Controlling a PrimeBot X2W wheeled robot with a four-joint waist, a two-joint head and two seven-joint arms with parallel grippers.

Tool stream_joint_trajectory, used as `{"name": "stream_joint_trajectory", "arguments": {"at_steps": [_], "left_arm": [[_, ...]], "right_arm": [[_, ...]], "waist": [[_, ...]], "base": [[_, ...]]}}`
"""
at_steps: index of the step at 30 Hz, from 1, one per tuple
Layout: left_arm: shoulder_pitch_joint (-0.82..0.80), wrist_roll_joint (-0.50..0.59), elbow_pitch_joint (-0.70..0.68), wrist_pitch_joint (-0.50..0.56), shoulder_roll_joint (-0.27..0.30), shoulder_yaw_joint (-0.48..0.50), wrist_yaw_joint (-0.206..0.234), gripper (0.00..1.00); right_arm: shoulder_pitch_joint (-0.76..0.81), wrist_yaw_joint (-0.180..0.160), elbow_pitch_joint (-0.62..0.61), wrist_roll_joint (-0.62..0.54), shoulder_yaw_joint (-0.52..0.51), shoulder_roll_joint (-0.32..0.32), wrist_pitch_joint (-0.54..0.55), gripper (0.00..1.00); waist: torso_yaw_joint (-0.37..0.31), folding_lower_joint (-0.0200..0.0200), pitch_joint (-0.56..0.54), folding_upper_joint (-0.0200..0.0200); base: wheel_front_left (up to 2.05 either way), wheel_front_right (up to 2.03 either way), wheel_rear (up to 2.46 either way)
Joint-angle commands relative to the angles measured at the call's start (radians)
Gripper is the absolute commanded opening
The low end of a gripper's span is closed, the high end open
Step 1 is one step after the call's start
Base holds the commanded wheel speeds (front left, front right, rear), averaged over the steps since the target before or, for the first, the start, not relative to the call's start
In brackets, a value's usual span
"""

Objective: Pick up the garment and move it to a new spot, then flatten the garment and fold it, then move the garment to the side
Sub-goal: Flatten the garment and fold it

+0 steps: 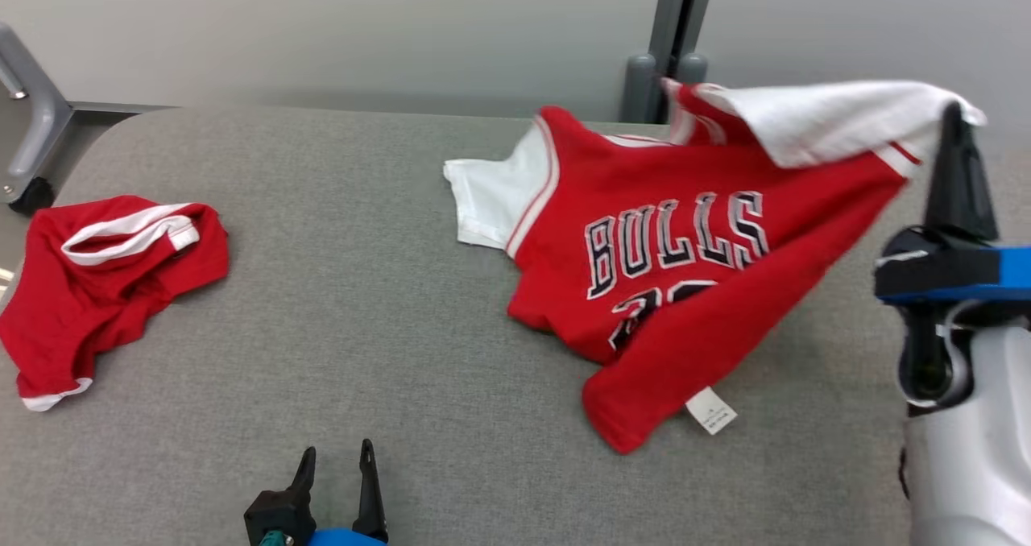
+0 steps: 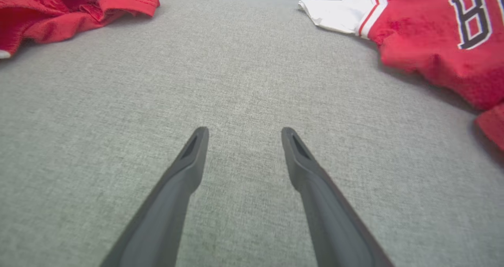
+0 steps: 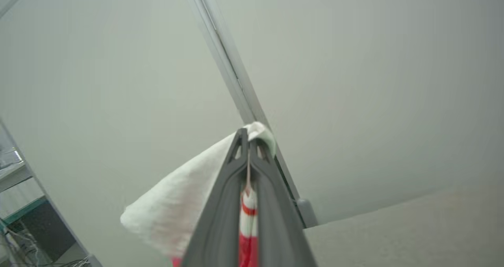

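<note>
The garment (image 1: 676, 264) is a red jersey with white sleeves and "BULLS" lettering, lying on the grey table (image 1: 387, 304) at centre right. Its right white sleeve is lifted off the table, pinched in my right gripper (image 1: 954, 115), which is shut on it. In the right wrist view the shut fingers (image 3: 224, 204) clamp white and red cloth of the garment (image 3: 185, 204). My left gripper (image 1: 337, 453) stands open near the table's front edge, nothing between its fingers (image 2: 185, 172). The garment's left sleeve and chest (image 2: 433, 26) lie ahead and to the right of it.
A second red garment with white trim (image 1: 105, 280) lies crumpled at the table's left edge, also seen as a red garment (image 2: 71, 7) in the left wrist view. A grey post (image 1: 672, 39) rises behind the table and a metal frame with a wheel (image 1: 32, 143) stands at far left.
</note>
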Motion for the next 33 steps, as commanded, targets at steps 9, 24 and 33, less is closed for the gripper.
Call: {"name": "stream_joint_trajectory", "arguments": {"at_steps": [9, 24, 33], "left_arm": [[-0.054, 0.007, -0.001, -0.003, 0.000, -0.025, 0.003, 1.00], [-0.214, -0.049, 0.009, -0.003, 0.001, -0.186, -0.135, 1.00], [-0.398, -0.149, 0.175, -0.003, 0.000, -0.360, -0.215, 1.00]], "right_arm": [[0.068, 0.000, 0.184, -0.267, -0.418, -0.050, -0.001, 0.00], [0.157, 0.000, 0.104, -0.258, -0.062, -0.007, -0.001, 1.00], [0.172, 0.000, 0.073, -0.207, 0.087, -0.004, -0.001, 1.00]], "waist": [[-0.073, -0.0001, 0.045, -0.0001], [-0.209, -0.0001, 0.115, -0.0001], [-0.295, -0.0001, 0.162, -0.0001]], "base": [[0.00, 0.00, 0.00], [0.00, 0.00, 0.00], [0.00, 0.00, 0.00]]}}
